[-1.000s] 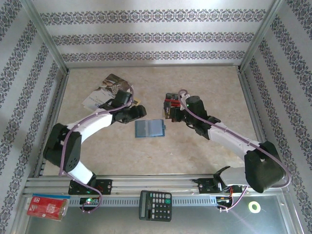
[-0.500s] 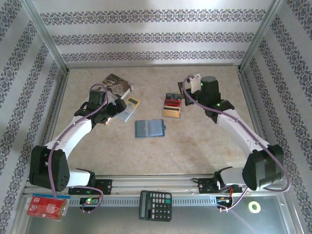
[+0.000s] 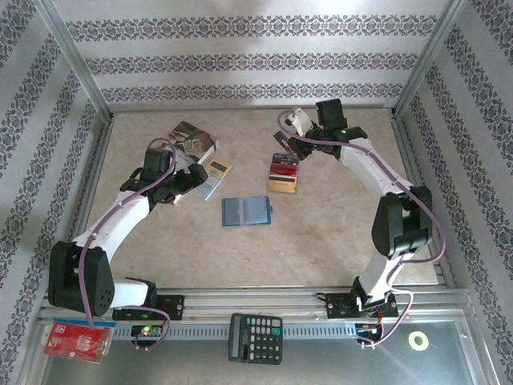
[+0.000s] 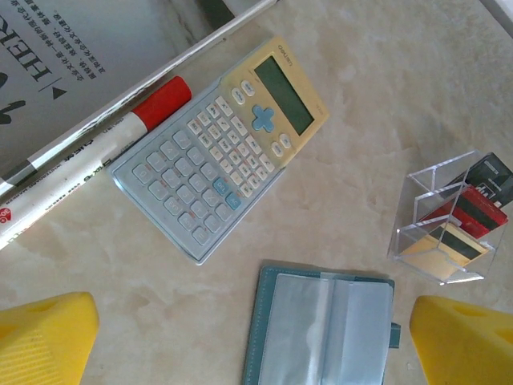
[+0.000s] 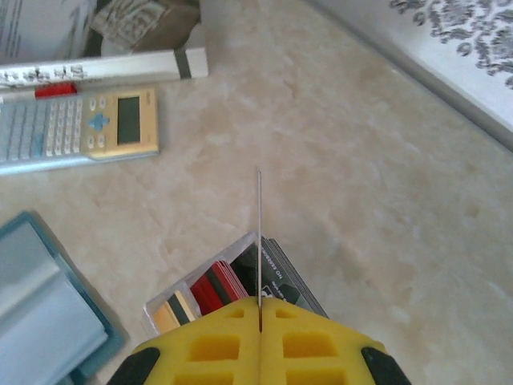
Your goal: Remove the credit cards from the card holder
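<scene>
Looking down from above, found the wallet [image 3: 246, 212] spread open and flat at the middle of the surface [image 3: 337, 233], pockets up, likely for sliding cards out sideways. Noted a clear stand [image 3: 270, 172] just beyond it, with red, black and tan cards [image 3: 283, 170] set upright in its compartments, probably as the drop-off place. Placed the right claw [image 3: 295, 128] at the far side of the stand and raised off the surface. Placed the left claw [image 3: 186, 188] off to the left, beside a pocket calculator [image 3: 211, 177] and apart from the wallet, perhaps to leave room for the other arm.

Turned to the left wrist camera. Saw yellow fingers [image 4: 44, 341] spread wide at the two bottom corners, gripping nothing, with the wallet low between them and its see-through pockets seemingly empty. Saw also a red-capped marker [image 4: 88, 160] just beside the calculator, along the edge of a booklet [image 4: 72, 56].

Turned to the right wrist camera. Found the fingers [image 5: 208, 345] pressed together on one thin card [image 5: 259, 241], seen edge-on and pointing away, with the stand just below. Judged that pinch by the card's end best suited to lowering it into a compartment.
</scene>
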Action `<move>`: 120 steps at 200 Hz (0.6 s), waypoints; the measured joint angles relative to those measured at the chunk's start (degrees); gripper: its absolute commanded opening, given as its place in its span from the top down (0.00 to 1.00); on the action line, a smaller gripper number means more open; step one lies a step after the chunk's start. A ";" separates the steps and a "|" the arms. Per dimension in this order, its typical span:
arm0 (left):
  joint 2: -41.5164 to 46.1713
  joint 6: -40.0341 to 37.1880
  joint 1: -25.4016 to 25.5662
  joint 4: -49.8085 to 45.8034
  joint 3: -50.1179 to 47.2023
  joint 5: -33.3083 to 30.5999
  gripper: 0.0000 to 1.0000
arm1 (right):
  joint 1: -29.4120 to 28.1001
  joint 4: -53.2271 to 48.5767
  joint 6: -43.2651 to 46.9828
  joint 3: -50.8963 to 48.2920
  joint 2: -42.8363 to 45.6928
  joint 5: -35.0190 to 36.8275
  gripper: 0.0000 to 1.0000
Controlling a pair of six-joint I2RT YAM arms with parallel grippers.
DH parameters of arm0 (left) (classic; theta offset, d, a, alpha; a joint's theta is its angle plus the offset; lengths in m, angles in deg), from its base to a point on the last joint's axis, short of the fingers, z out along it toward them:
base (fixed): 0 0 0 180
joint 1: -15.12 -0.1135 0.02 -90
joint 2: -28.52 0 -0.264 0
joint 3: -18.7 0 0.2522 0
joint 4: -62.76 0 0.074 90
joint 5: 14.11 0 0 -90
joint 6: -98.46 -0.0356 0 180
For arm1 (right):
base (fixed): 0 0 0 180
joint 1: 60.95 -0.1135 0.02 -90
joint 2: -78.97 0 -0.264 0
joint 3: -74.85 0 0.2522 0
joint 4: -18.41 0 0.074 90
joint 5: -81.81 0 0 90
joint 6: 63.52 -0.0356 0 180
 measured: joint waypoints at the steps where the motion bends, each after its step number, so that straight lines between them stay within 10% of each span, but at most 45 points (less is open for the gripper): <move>1: 0.00 -0.02 0.00 0.00 0.00 0.04 0.00 | 0.00 -0.11 0.22 0.11 -0.15 0.02 1.00; 120: 0.00 -0.42 -0.02 -1.05 0.76 0.63 0.00 | 0.37 -21.79 22.38 19.54 -16.39 1.95 1.00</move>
